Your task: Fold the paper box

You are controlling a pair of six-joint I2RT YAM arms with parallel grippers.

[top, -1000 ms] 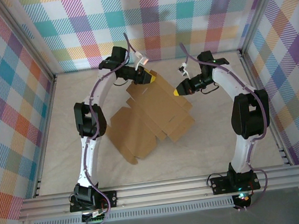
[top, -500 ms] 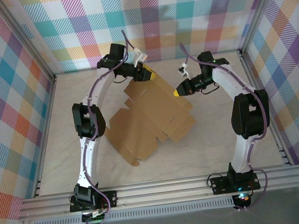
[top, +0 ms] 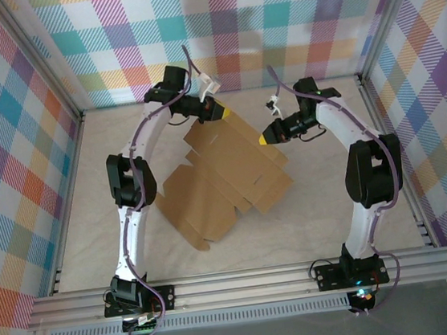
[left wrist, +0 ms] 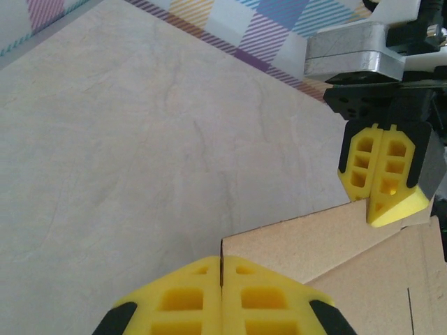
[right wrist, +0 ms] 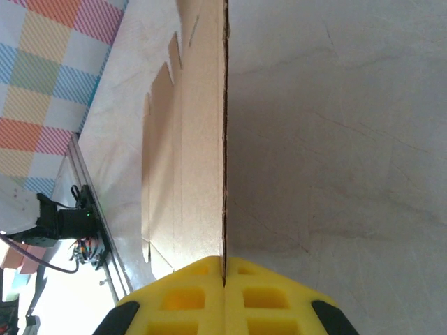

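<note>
The paper box (top: 224, 175) is a flat brown cardboard sheet with flaps and slots, lying mid-table and lifted at its far end. My left gripper (top: 222, 113) is shut on its far corner; in the left wrist view the cardboard edge (left wrist: 293, 234) runs out from between the yellow fingertips (left wrist: 222, 259). My right gripper (top: 264, 139) is shut on the sheet's right edge. The right wrist view has that edge (right wrist: 202, 139) pinched between the yellow jaws (right wrist: 224, 280). The right gripper (left wrist: 384, 185) appears across the sheet in the left wrist view.
The pale tabletop (top: 333, 203) is walled by plaid panels (top: 12, 159) at the back and sides. An aluminium rail (top: 245, 282) crosses the near edge, with both arm bases bolted to it.
My left gripper has closed on the box's far corner. It moved slightly toward the back compared with one second ago. The right gripper stays clamped in place.
</note>
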